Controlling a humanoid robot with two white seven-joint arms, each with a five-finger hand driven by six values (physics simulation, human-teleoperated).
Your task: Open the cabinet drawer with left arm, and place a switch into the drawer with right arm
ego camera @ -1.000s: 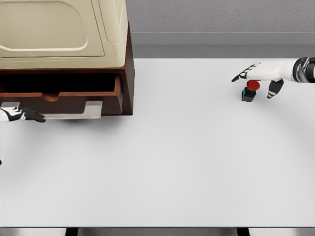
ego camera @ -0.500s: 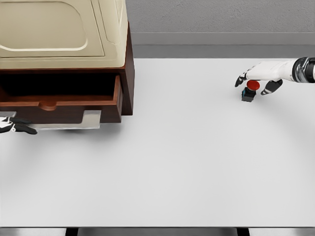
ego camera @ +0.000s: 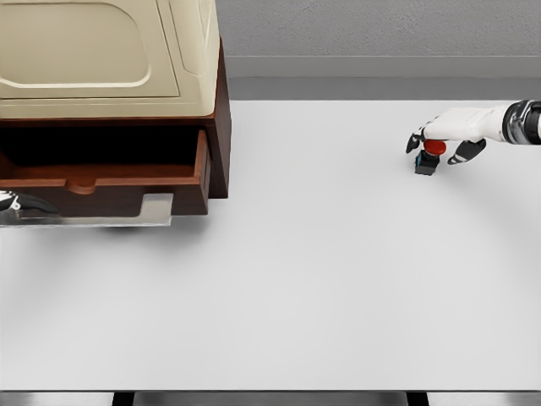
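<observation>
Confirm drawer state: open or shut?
Open. The drawer juts forward from the cabinet, with a dark cavity showing above its front panel. Nothing visible inside; the switch sits on the table.

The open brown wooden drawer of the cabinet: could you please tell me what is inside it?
Nothing shows inside the open brown wooden drawer: only a strip of brown floor and dark shadow above its front panel. Most of its floor is hidden by that shadow, so I cannot confirm it is empty. The red-capped switch is on the white table, under the right hand.

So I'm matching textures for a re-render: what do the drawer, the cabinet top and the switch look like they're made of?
Drawer: dark reddish-brown, looks like smooth stained wood, though no grain shows; a pale grey, metal-like plate hangs at its front. Cabinet top: cream, matte, moulded panel lines suggest plastic or painted board. Switch: glossy red cap on a dark base, probably plastic, partly covered by the right hand.
</observation>
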